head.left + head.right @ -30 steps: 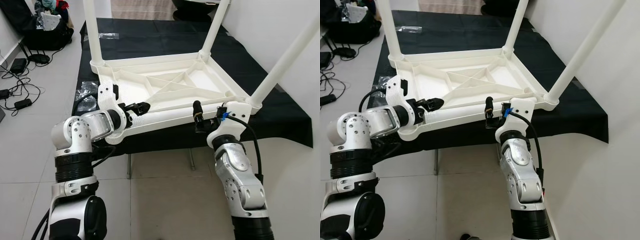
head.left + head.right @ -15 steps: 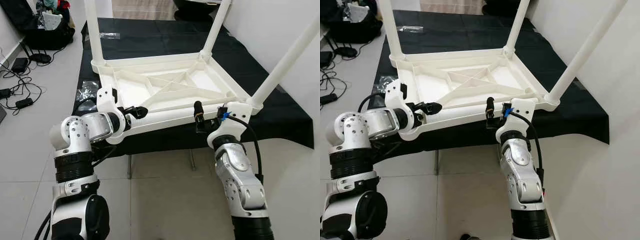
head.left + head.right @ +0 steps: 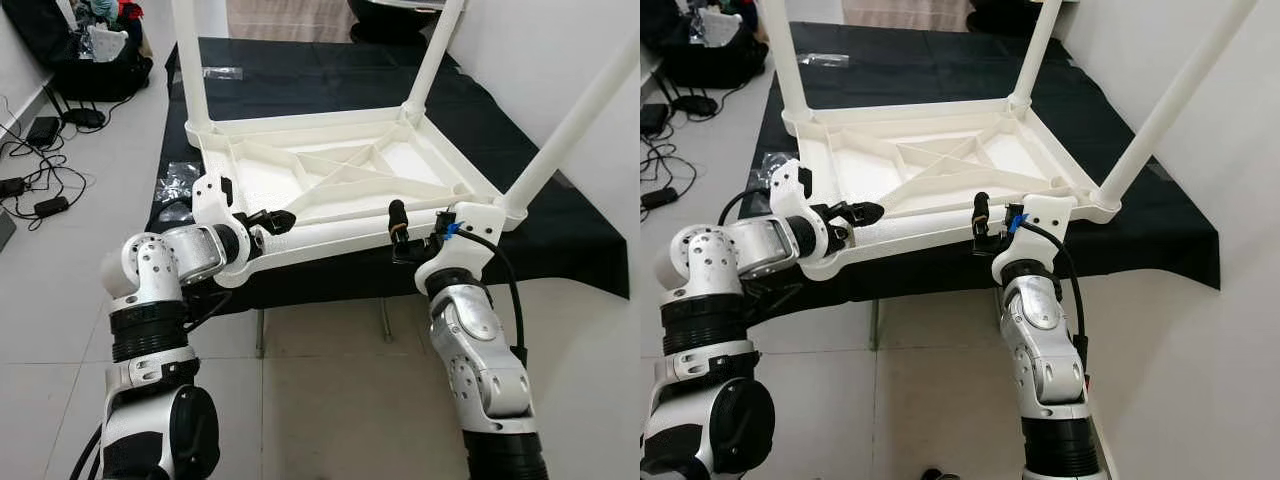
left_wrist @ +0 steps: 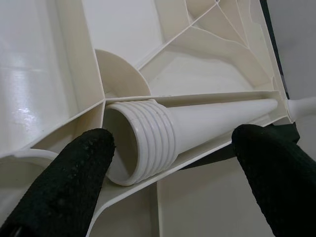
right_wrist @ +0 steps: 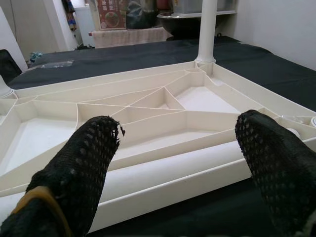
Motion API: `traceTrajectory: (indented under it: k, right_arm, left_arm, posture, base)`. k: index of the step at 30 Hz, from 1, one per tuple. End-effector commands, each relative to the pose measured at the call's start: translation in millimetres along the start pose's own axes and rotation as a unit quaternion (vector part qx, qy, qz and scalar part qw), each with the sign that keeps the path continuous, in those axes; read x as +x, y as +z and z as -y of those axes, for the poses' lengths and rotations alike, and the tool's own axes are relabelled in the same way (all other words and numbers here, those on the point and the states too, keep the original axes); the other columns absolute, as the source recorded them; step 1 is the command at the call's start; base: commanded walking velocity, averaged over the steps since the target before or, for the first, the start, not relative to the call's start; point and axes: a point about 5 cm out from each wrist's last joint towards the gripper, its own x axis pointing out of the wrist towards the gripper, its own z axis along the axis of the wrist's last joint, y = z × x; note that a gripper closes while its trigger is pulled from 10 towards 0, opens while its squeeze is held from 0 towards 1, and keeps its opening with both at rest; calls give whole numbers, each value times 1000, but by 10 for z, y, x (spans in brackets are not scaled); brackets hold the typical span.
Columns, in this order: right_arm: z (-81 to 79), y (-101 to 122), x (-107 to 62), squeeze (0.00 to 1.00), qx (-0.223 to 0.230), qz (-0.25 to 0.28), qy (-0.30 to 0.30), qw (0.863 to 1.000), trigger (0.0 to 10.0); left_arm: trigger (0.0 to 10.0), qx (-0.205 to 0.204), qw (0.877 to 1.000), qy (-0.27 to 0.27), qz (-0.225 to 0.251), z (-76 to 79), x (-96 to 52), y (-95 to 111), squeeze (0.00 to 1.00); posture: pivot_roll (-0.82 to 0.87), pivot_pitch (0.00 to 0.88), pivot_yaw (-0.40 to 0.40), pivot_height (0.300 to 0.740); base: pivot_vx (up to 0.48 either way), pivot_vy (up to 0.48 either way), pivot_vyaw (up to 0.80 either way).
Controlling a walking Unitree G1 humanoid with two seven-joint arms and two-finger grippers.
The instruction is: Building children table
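Upturned white table top on a black-draped bench; a loose threaded leg lies between the spread left gripper fingers; right gripper open at the near rim.

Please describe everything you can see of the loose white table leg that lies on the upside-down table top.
The loose leg is a long, smooth white cone, plastic by its look, with a hollow ribbed collar at its wide end. It lies on its side in the near edge channel of the upturned white table top, wide end toward the left corner. The left gripper is open around the collar; the right gripper is open near the leg's other end.
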Motion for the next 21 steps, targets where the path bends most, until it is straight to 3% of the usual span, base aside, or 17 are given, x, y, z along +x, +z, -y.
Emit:
traceTrajectory:
  k: [1, 11, 21]
  right_arm:
    - [44, 14, 0, 0, -3, -1, -12, 1000, 10000]
    - [44, 12, -9, 0, -3, -3, -12, 1000, 10000]
    - [48, -3, -15, 0, -5, -7, -13, 1000, 10000]
  left_arm:
    - [10000, -9, 1000, 8, -27, -60, 62, -92, 0]
    - [10000, -23, 999, -1, -30, -41, 125, -82, 0]
    - [10000, -13, 999, -2, -43, 180, 135, -90, 0]
  posture:
    - [95, 182, -104, 740]
    - [91, 188, -102, 740]
    - [94, 192, -99, 740]
  base:
    - [0, 0, 0]
    - [0, 0, 0]
    - [0, 0, 0]
